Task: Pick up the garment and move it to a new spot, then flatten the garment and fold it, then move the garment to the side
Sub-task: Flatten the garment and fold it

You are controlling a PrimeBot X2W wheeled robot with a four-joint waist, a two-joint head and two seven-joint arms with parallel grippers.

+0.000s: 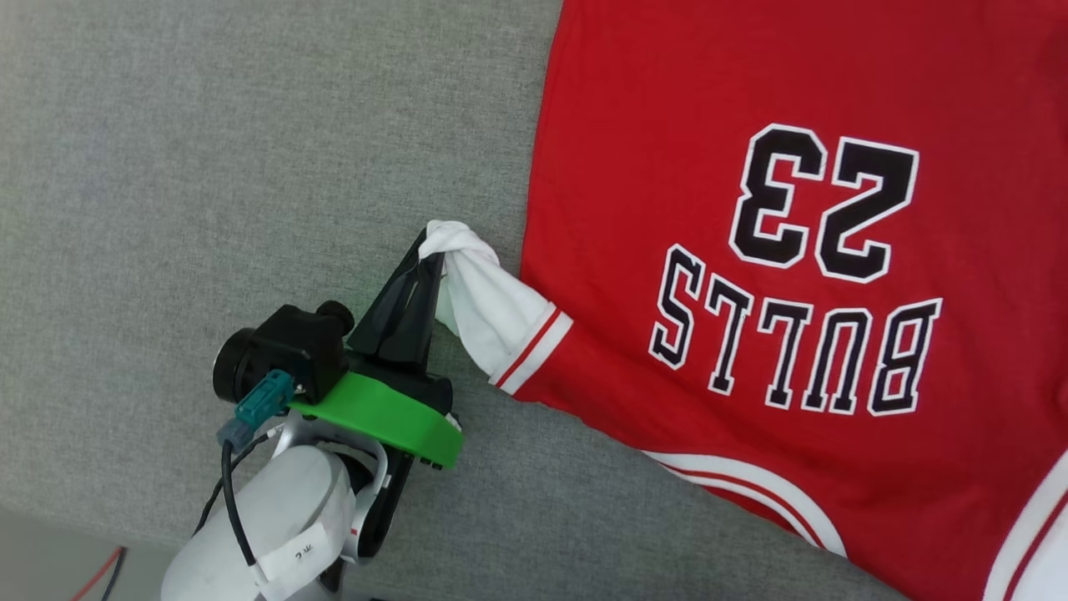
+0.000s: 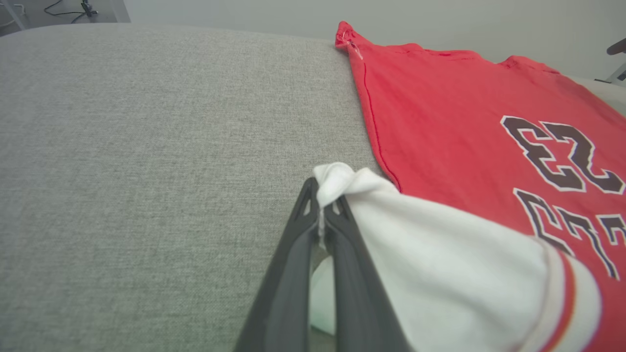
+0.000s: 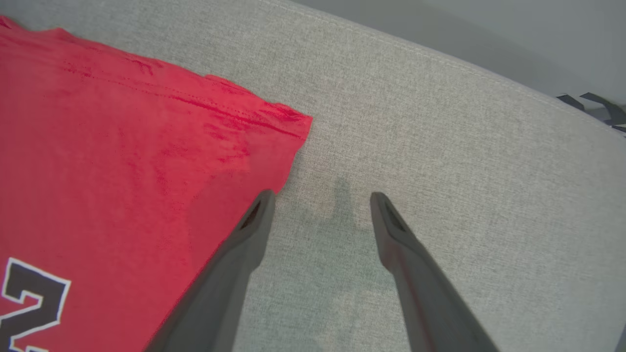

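Head view, from the left: grey fabric surface, then the left claw low in the picture, clenched on the bunched tip of the shirt's white sleeve. The sleeve is drawn out leftward, away from the body. To the right the red shirt lies flat on the surface, front up, its "BULLS 23" lettering upside down from the robot's side. Left wrist view shows the same grip: both fingers pressed together, white cloth pinched at their tips. In the right wrist view the right claw is spread wide, holding nothing, over bare surface just beside a corner of the shirt.
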